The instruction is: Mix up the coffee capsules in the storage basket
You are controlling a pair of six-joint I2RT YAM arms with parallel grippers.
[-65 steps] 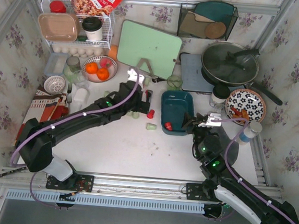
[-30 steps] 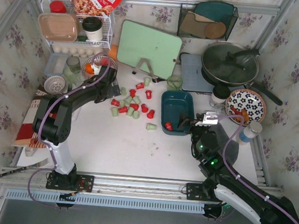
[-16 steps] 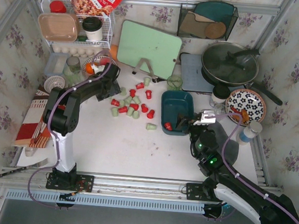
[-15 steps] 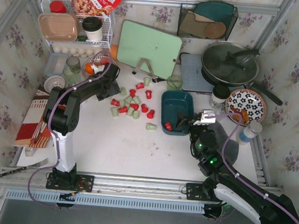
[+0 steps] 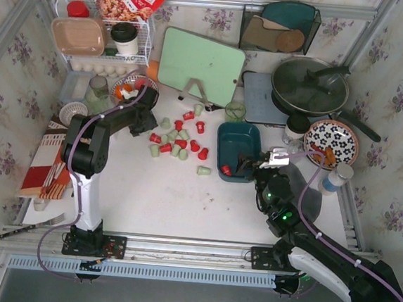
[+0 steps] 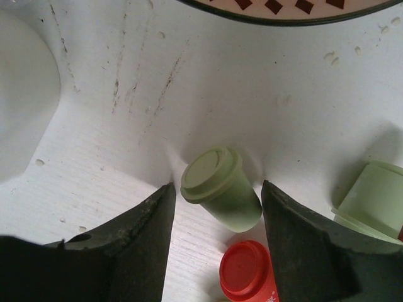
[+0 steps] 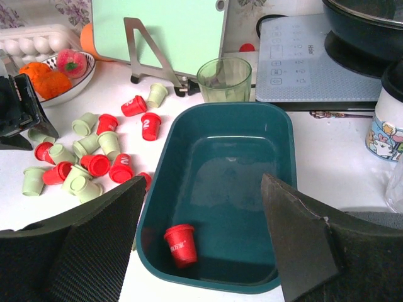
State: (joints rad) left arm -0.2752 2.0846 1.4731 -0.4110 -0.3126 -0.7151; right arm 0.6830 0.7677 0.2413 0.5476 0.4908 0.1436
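Red and pale green coffee capsules (image 5: pixel 176 138) lie scattered on the white table left of the dark teal storage basket (image 5: pixel 248 136). One red capsule (image 7: pixel 180 244) lies in the basket's near left corner; the basket (image 7: pixel 157 189) holds nothing else. My left gripper (image 5: pixel 149 125) is low at the left edge of the pile. It is open, its jaws on either side of a pale green capsule (image 6: pixel 220 195), with a red capsule (image 6: pixel 247 272) just below. My right gripper (image 5: pixel 246 165) is open and empty above the basket's near end (image 7: pixel 203 182).
A fruit bowl (image 5: pixel 133 88) stands just behind my left gripper. A green glass cup (image 5: pixel 234 111) and a mint cutting board on a stand (image 5: pixel 200 65) are behind the basket. A pan (image 5: pixel 309 86), a patterned plate (image 5: pixel 331 141) and a bottle (image 5: pixel 337 178) are to the right.
My left arm has drawn back from the middle of the pile to its left edge near the fruit bowl. The right gripper has edged slightly left over the basket.
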